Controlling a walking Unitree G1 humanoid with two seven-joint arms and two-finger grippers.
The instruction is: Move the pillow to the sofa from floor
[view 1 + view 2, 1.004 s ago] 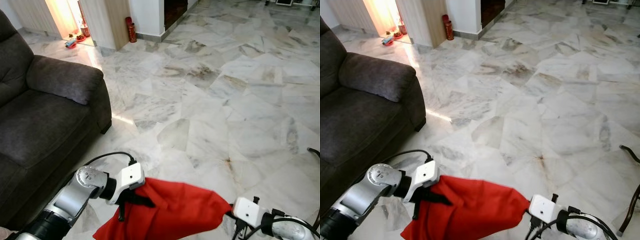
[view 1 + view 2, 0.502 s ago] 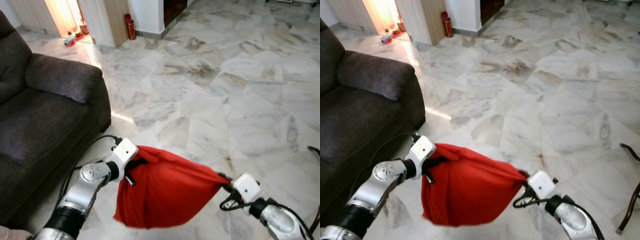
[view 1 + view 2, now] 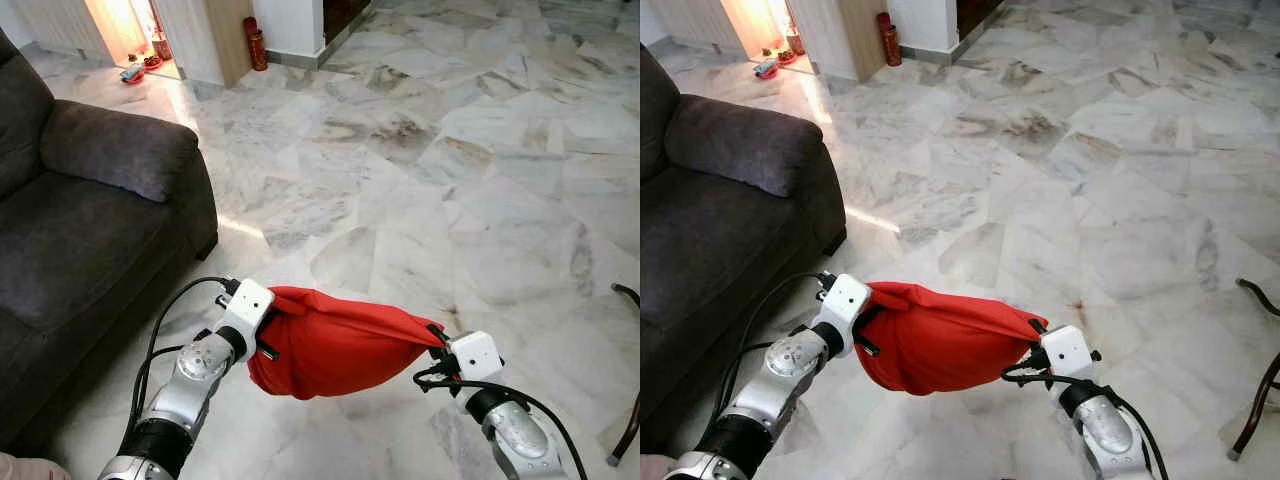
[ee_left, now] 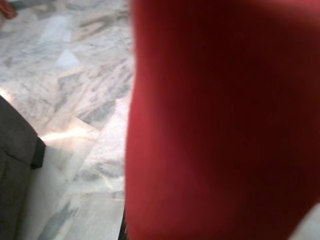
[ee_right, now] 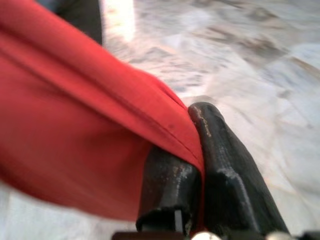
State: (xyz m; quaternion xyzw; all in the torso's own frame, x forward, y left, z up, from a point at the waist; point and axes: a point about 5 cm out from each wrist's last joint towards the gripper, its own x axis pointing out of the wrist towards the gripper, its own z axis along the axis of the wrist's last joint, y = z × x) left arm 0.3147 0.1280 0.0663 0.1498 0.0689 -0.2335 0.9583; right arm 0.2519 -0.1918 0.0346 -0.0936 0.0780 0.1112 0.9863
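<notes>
Pillow point(image 3: 335, 343) is red and soft, and it hangs in the air above the marble floor point(image 3: 480, 180). It sags down in the middle like a full bag. Both arms hold it up, one at each end.

The left gripper point(image 3: 268, 322) is at the pillow's left end, where the cloth bunches up. Its black fingers are pressed into the red cloth and grip it. In the left wrist view the red cloth is very close and blurry.

The right gripper point(image 5: 197, 150) is at the pillow's right end. In the right wrist view its two black fingers point(image 5: 225, 165) are squeezed together, with a fold of the red cloth pinched between them.

The dark grey sofa point(image 3: 90, 220) stands on the robot's left. The pillow is near the sofa's front edge but does not touch it. It is lower than the sofa's arm.

Far back by the wall stands a small red bottle point(image 3: 259, 45) on the floor.
</notes>
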